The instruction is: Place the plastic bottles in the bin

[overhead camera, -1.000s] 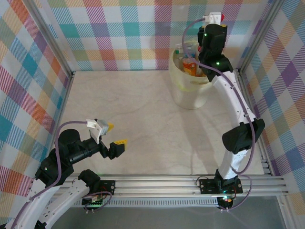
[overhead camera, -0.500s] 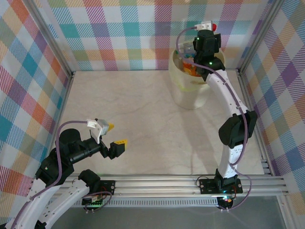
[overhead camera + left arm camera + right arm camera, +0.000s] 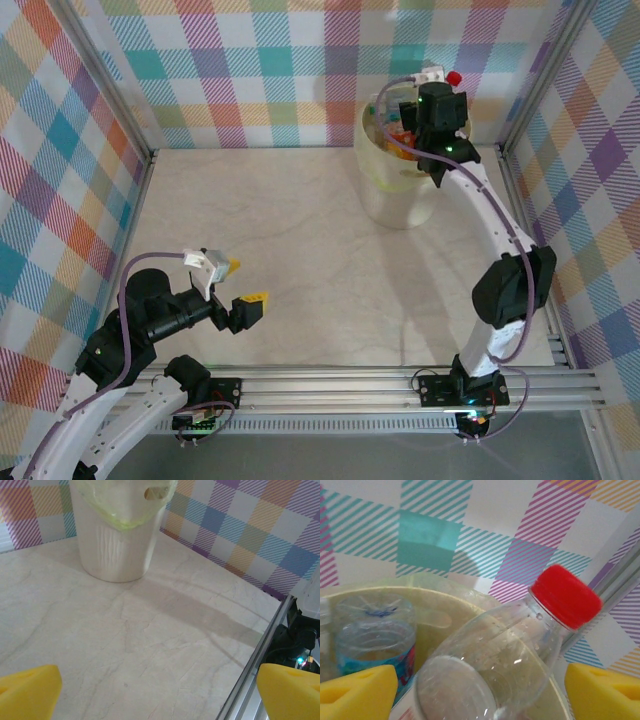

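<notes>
The bin (image 3: 395, 195) stands at the far right of the tabletop (image 3: 300, 230), close to the checked back wall (image 3: 250, 70). The right arm reaches out over it, and the right end effector (image 3: 480, 695) hangs above the bin's mouth with its two yellow fingertips (image 3: 355, 692) set wide apart. Between them lies a clear bottle with a red cap (image 3: 495, 665), tilted, its base near the camera and its neck rising to the far right past the bin's rim. There is a visible gap between this bottle and the right-hand fingertip; on the left-hand side I cannot tell whether they touch. From above, the red cap shows just beyond the bin's far right edge. Lower inside the bin, on the left, stands a clear bottle with a blue label (image 3: 375, 635), and an orange label (image 3: 398, 137) shows among the bottles there in the overhead view.

The left end effector (image 3: 243, 282) hovers over bare tabletop at the near left, well apart from the bin, its yellow fingertips spread wide with nothing between them
</notes>
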Robot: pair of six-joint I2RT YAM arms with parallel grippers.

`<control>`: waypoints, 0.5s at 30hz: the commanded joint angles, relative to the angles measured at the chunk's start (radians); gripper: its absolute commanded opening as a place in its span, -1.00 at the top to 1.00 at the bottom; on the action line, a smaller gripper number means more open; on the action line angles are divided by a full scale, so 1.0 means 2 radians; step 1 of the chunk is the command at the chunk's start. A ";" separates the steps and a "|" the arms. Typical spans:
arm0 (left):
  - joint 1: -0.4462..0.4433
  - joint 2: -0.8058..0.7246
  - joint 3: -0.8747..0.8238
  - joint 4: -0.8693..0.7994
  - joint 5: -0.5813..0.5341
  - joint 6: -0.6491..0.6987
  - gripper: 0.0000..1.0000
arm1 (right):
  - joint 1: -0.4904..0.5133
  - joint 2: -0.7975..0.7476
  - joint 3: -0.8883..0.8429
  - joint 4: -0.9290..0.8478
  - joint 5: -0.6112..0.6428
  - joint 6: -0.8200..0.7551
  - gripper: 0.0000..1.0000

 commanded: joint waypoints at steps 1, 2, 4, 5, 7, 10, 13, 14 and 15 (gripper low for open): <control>0.008 0.006 0.000 0.002 0.011 0.001 -1.00 | 0.001 -0.050 -0.016 -0.001 -0.049 0.025 -0.75; 0.008 0.007 0.000 0.002 0.010 0.001 -1.00 | 0.002 -0.059 -0.019 -0.005 -0.055 0.029 -0.76; 0.008 0.008 0.000 0.002 0.011 0.001 -1.00 | 0.001 -0.075 -0.027 -0.008 -0.071 0.036 -0.78; 0.008 0.009 0.000 0.002 0.012 0.001 -1.00 | 0.001 -0.081 -0.029 -0.008 -0.071 0.038 -0.79; 0.008 0.011 0.000 0.002 0.013 0.001 -1.00 | 0.000 -0.084 -0.020 -0.017 -0.066 0.045 -0.82; 0.008 0.014 0.000 0.003 0.016 0.001 -1.00 | -0.008 -0.069 0.021 -0.059 -0.068 0.061 -0.84; 0.008 0.016 0.001 0.001 0.016 0.001 -1.00 | -0.009 -0.048 0.057 -0.098 -0.068 0.092 -0.84; 0.008 0.015 0.001 0.002 0.015 0.001 -1.00 | -0.009 -0.039 0.069 -0.112 -0.066 0.102 -0.84; 0.008 0.015 0.001 0.002 0.014 0.001 -1.00 | -0.008 -0.033 0.078 -0.123 -0.063 0.113 -0.84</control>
